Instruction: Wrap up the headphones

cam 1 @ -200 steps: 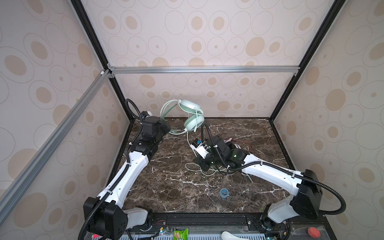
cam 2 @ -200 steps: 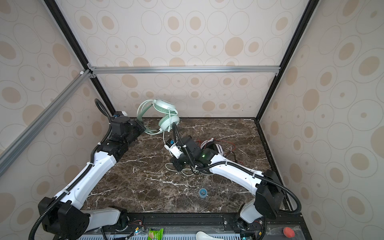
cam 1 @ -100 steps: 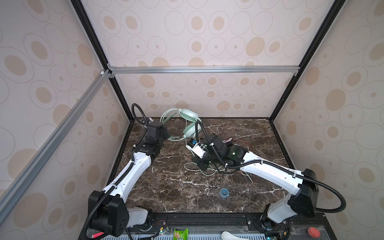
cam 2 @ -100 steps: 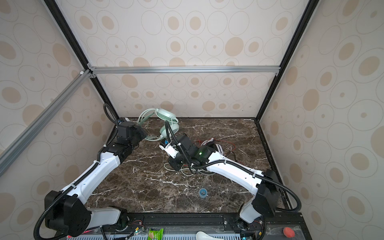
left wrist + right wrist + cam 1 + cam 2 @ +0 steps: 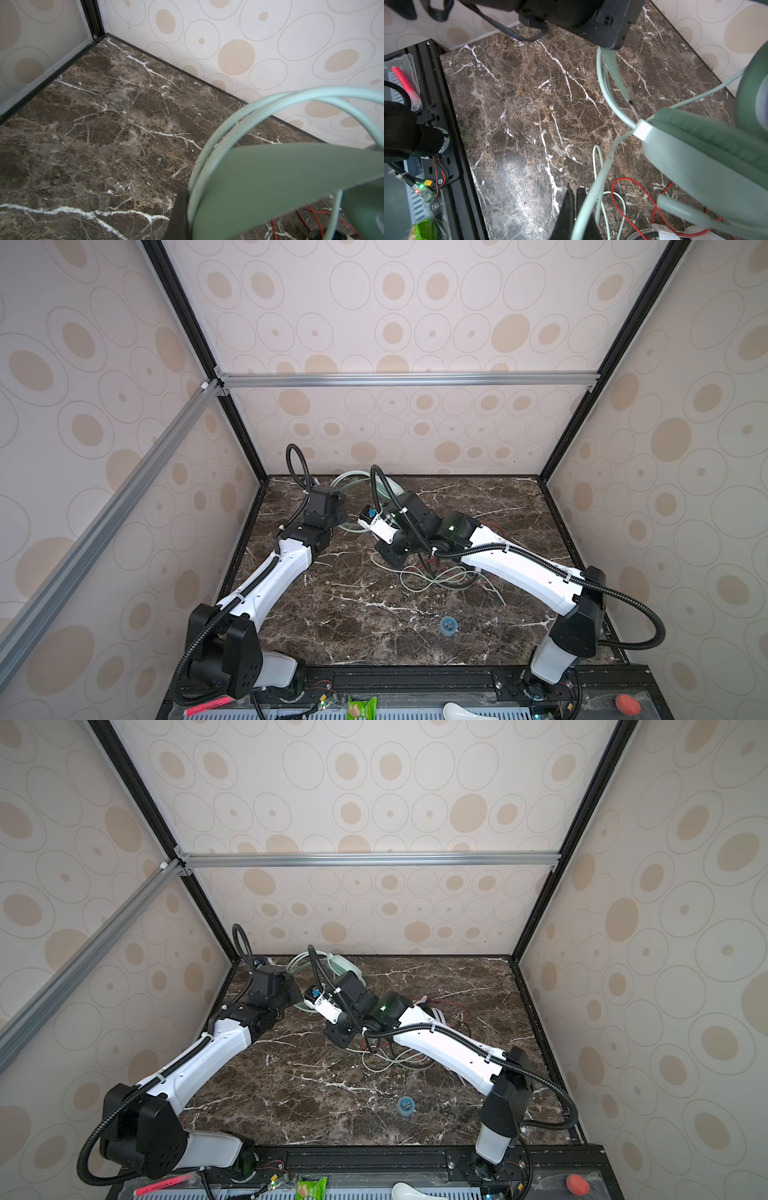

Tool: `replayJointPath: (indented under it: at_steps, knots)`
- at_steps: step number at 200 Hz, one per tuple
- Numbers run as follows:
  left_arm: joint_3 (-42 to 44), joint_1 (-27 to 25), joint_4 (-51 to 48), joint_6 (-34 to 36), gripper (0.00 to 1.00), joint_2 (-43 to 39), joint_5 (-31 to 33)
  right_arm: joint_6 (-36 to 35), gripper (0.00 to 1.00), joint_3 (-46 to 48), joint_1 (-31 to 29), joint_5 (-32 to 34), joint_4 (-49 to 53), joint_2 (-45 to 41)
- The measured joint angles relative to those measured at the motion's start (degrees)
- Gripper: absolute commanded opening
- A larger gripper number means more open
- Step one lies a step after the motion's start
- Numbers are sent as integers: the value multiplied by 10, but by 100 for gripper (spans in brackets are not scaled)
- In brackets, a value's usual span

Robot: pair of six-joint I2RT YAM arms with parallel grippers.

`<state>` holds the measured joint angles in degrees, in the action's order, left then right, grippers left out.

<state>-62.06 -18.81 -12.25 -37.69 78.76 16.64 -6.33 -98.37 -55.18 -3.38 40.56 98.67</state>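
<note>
A dark brown marble tabletop veined with white forms the floor of the cell. A small blue round thing lies on it toward the front. Walls papered with beige ovals rise on three sides, crossed by an aluminium bar. Beyond the table's front edge lie a pink pen, a green packet, a white rounded object and a red round thing

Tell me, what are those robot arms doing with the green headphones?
Two robot arms are winding up the mint green headphones. The left claw is shut on the headband, with cord loops lying along it, near the back of the marble table. The right claw pinches the mint cord; more of it lies loose on the table.
</note>
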Motion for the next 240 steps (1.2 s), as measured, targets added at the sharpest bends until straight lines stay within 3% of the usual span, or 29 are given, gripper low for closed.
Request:
replayJointPath:
  at_steps: [97,240]
  knots:
    - [-47,-45,-46,177,0,-5,58,7,0,-96,15,-7,66,56]
    - [-28,-47,-62,247,0,-41,80,37,2,-127,23,9,121,56]
